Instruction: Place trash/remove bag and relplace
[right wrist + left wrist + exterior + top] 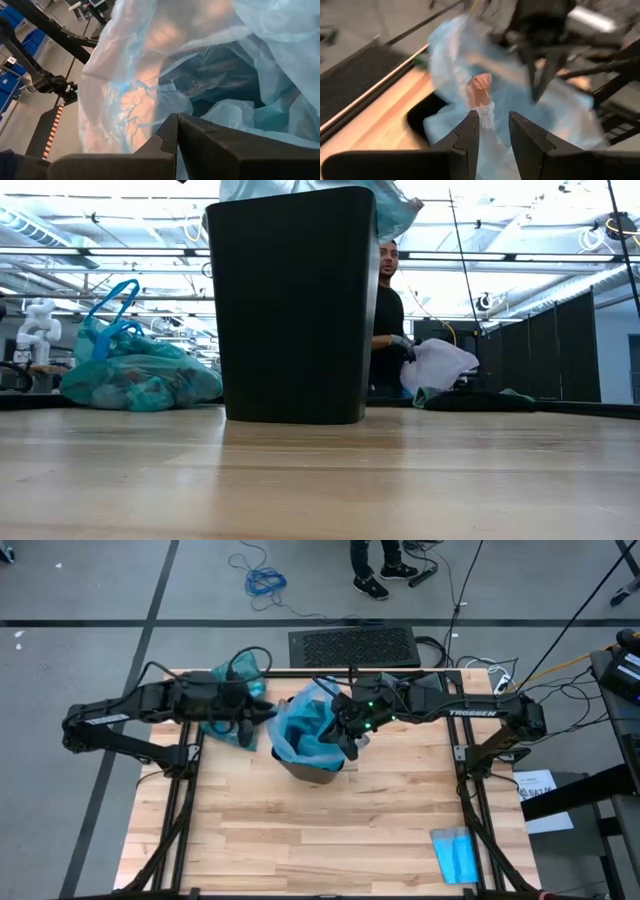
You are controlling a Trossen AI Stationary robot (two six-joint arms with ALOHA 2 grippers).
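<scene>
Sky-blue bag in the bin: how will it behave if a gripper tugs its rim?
The sky-blue bag looks thin and crinkled, so probably floppy, stretching rather than holding shape. It drapes loosely over the black bin, so a tug likely slides it off. The right gripper is shut at its edge; film that thin may slip.

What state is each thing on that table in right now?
Bin: upright, mid-table.
Light blue bag: draped over the bin's rim, not yet smoothed in.
Full teal bag: out of the bin, tied, resting on the table.
Left gripper: fingers parted at the blue bag.
Right gripper: shut at the bag's mouth.
Folded blue plastic bag: flat at a table corner.
</scene>
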